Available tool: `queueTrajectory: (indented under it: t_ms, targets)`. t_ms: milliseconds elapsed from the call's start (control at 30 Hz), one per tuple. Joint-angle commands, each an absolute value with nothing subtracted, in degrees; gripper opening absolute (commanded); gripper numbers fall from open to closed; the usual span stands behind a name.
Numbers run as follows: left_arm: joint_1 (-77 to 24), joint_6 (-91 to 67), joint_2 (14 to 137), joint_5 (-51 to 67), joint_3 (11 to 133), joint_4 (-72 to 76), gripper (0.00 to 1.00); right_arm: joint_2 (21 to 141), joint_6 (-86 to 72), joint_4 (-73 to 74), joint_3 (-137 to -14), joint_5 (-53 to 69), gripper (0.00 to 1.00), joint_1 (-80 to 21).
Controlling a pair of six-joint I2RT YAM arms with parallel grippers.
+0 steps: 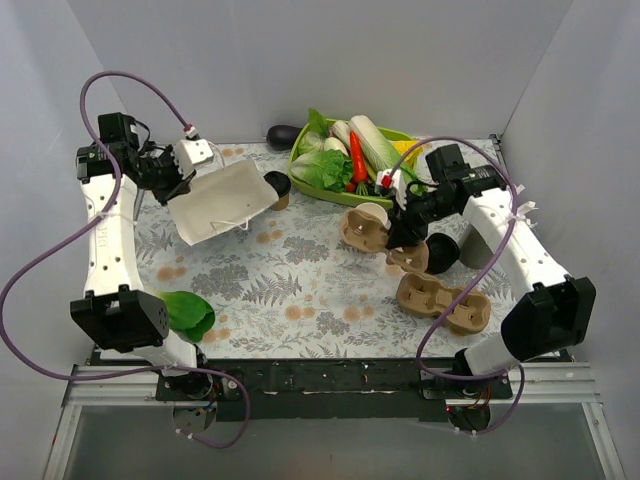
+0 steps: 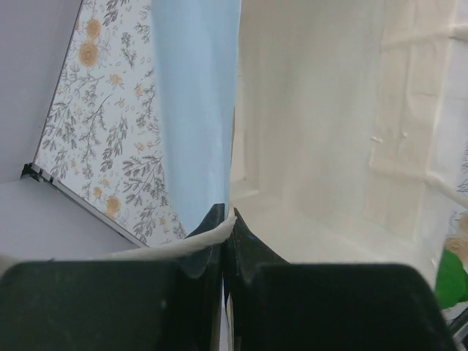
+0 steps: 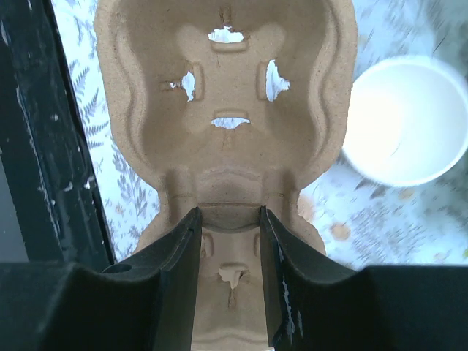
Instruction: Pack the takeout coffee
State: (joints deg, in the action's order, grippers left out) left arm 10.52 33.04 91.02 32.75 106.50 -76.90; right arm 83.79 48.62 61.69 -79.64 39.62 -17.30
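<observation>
The takeout coffee (image 1: pixel 278 190), a small tan cup with a black lid, sits at the right end of the bag (image 1: pixel 220 202), by its mouth. The bag hangs tilted above the table, white inside and blue outside (image 2: pixel 194 110). My left gripper (image 1: pixel 183 182) (image 2: pixel 230 216) is shut on the bag's rim and its white cord handle. My right gripper (image 1: pixel 400 225) (image 3: pixel 228 212) is closed on the middle ridge of a brown pulp cup carrier (image 1: pixel 365 228) (image 3: pixel 227 95). The coffee does not show in either wrist view.
A second pulp carrier (image 1: pixel 440 300) lies at the front right. A black lid sits beside my right gripper. A lidless cup (image 3: pixel 406 121) stands beside the held carrier. A green tray (image 1: pixel 300 185) of vegetables and an eggplant (image 1: pixel 282 133) are at the back. A green leaf (image 1: pixel 190 312) lies front left.
</observation>
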Motion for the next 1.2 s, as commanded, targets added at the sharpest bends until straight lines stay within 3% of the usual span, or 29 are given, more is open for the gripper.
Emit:
queueTrajectory:
  t_ms: [0, 133, 467, 867, 1167]
  targets:
    - [8.97, 29.62, 84.21, 35.77, 102.93, -79.01, 0.00, 87.09, 45.18, 60.91, -89.63, 44.73, 0.01, -20.12]
    - [6.86, 27.17, 80.95, 35.07, 99.94, -79.10, 0.00, 90.26, 42.19, 60.29, -97.98, 46.67, 0.01, -21.71]
    - [4.31, 24.26, 75.42, 31.38, 96.77, -79.19, 0.00, 91.05, 37.10, 58.89, -103.71, 49.48, 0.01, -22.85]
    - [0.79, 10.91, 73.83, 45.16, 92.55, -79.28, 0.00, 92.81, 23.13, 51.86, -114.33, 54.22, 0.01, -23.20]
    - [-8.51, 3.00, 71.46, 47.81, 87.11, -79.19, 0.00, 89.65, 19.95, 50.18, -116.19, 53.35, 0.01, -24.26]
